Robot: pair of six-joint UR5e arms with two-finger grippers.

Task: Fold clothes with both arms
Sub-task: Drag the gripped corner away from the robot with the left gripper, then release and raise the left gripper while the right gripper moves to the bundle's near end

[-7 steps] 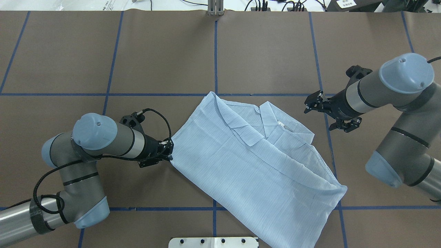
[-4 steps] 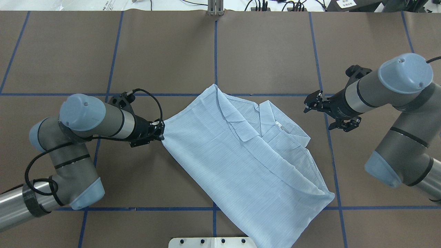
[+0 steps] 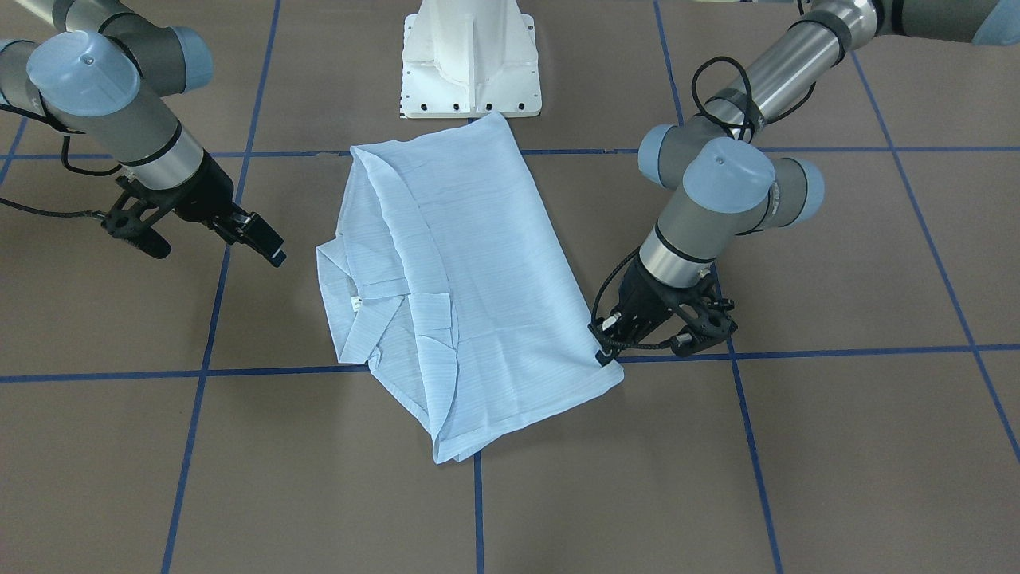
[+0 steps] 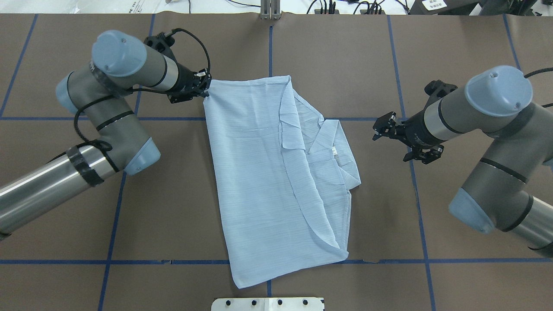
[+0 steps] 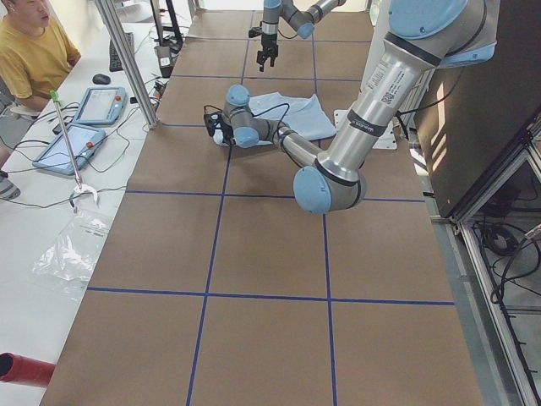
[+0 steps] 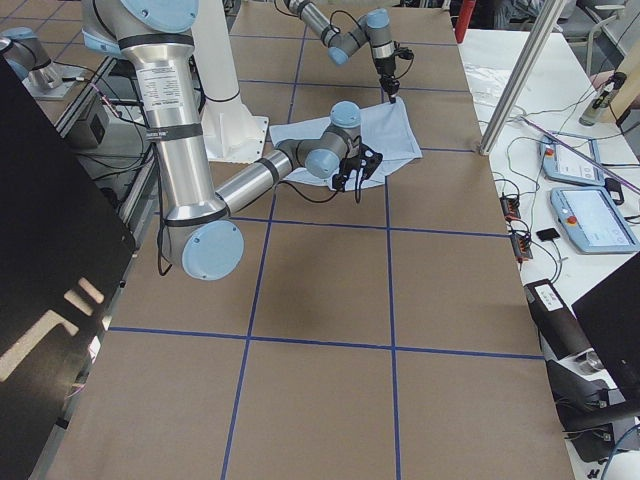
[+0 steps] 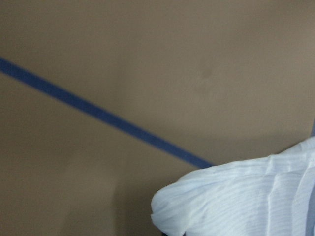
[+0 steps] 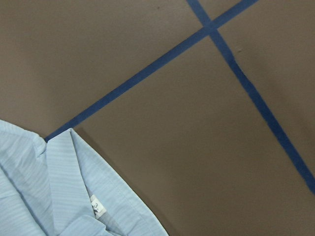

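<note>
The light blue pinstriped shirt (image 4: 259, 172) lies folded lengthwise on the brown table, collar and white neck label (image 4: 333, 150) on its right side. It also shows in the front view (image 3: 478, 263). My left gripper (image 4: 206, 90) is shut on the shirt's far left corner, raised above the table; the front view (image 3: 604, 353) shows it pinching the cloth. The left wrist view shows mostly the table, with bunched cloth (image 7: 236, 196) in one corner. My right gripper (image 4: 391, 146) is open and empty, just right of the collar and apart from it. The right wrist view shows the collar (image 8: 54, 196).
The white pedestal base (image 3: 470, 56) stands at the shirt's near end. Blue tape lines (image 4: 270, 52) cross the brown table cover. An operator (image 5: 30, 51), tablets (image 5: 101, 106) and a metal pole (image 5: 127, 59) are beyond the table's far edge.
My left gripper pulled the shirt's corner away from the robot, up the overhead view. The shirt swung from a diagonal lie to nearly lengthwise. The right gripper barely moved and stays open.
</note>
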